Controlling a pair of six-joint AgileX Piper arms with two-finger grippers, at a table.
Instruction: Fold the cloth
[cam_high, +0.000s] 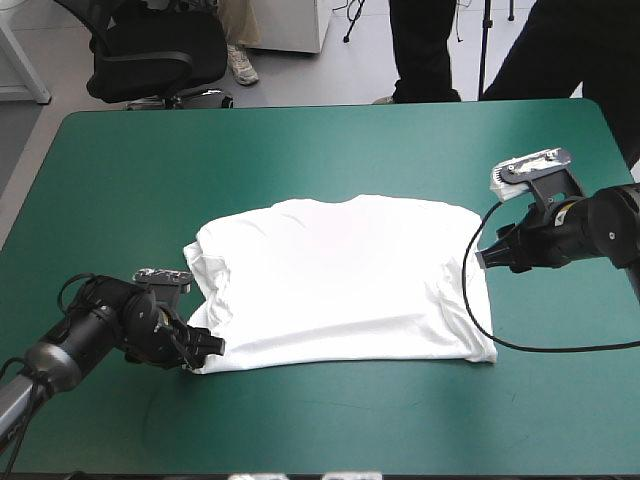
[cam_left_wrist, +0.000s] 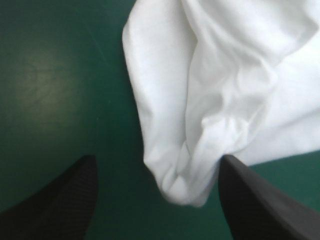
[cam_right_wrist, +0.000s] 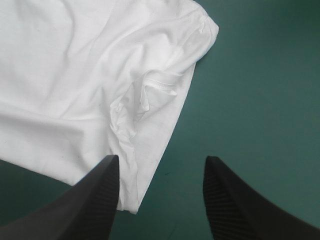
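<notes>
The T-shirt is lying flat near the middle of the table, folded over into a rough white rectangle, with doubled layers showing along its left side and soft creases running across its top.

The left gripper is sitting low at the T-shirt's near left corner. Its black fingers are standing wide apart, and a bunched, rounded lobe of the T-shirt is poking in between them. The lobe is lying much closer to one finger than to the other, perhaps brushing it, though I cannot tell for sure. Nothing is being pinched.

The right gripper is hovering at the T-shirt's right edge, with the arm reaching in from the bare teal-green cover beyond that edge. Its fingers are also spread wide. One finger is standing over the T-shirt's border, where a small puckered fold with a stitched hem is showing just ahead of it. The other finger is standing over bare cover beside the T-shirt. This gripper is holding nothing either.
</notes>
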